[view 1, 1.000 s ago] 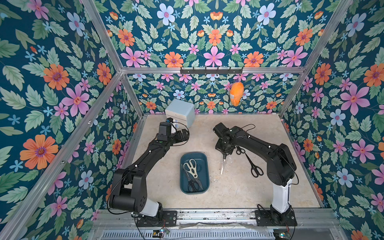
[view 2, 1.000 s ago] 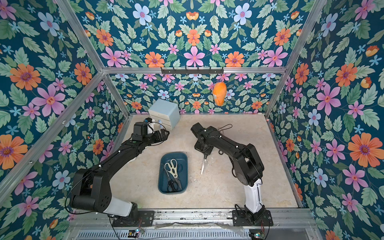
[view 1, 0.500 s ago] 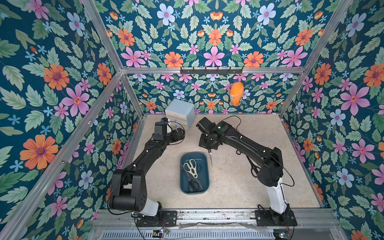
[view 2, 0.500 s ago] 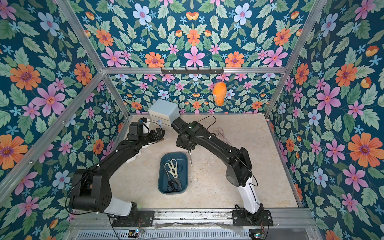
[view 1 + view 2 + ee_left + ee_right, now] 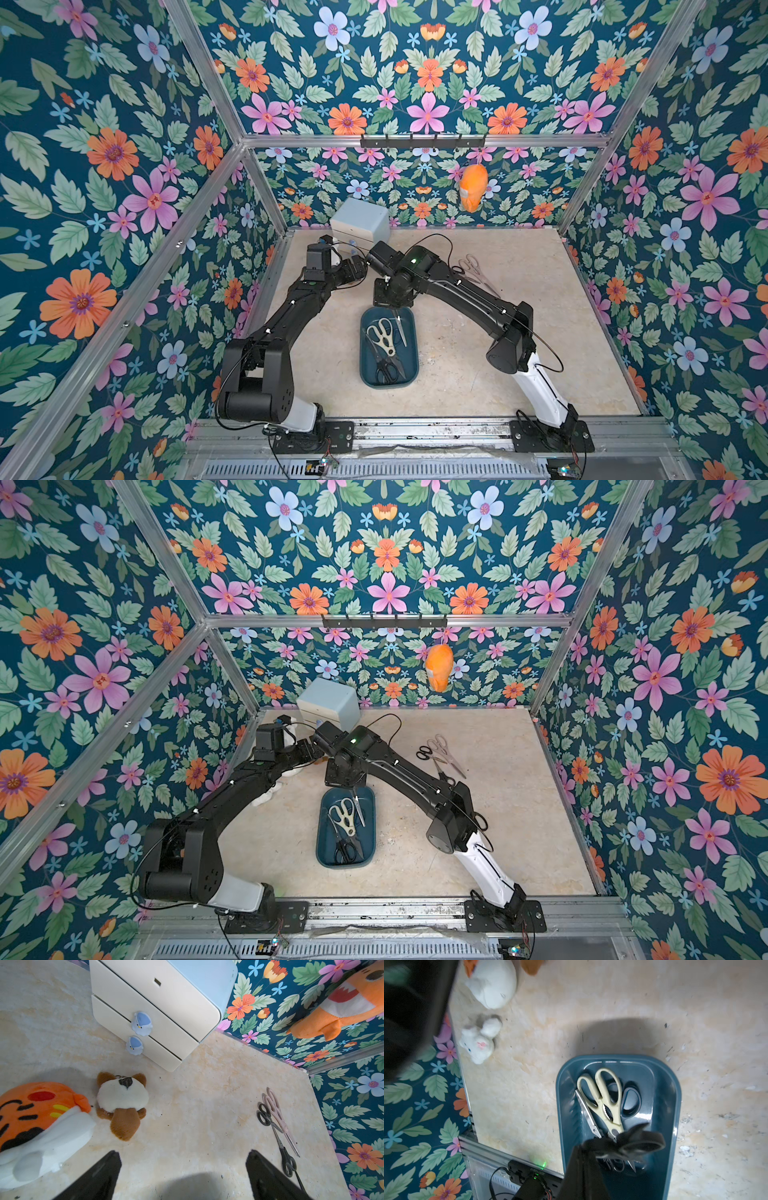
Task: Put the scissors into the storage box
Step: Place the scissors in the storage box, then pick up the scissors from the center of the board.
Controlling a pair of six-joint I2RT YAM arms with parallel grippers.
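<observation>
Over on the left side of the counter (image 5: 478,374), the left hand (image 5: 182,1153) hangs near the light-blue drawer cabinet (image 5: 360,220). Its two black fingers (image 5: 99,1176) are spread wide with nothing between them. Below it an orange striped plush (image 5: 31,1109) and a brown-and-white plush (image 5: 122,1103) lie side by side on the counter.

Toward the middle sits the storage box (image 5: 366,353), its long side running away from the robot's base. Inside lie a cream-handled pair (image 5: 384,336) and a black-handled pair (image 5: 387,369) with its handles at the near end.

The right hand (image 5: 586,1151) is above the box, clamped on the black handles of another pair of scissors (image 5: 610,1144). That pair's steel blade points down into the box beside the cream pair. Whether the tip touches the bottom I cannot tell.

Farther right, well apart from the box, a pale pink pair (image 5: 446,752) and a small black pair (image 5: 424,752) lie touching on the bare counter. A longer black pair (image 5: 285,1154) lies just beside them.
</observation>
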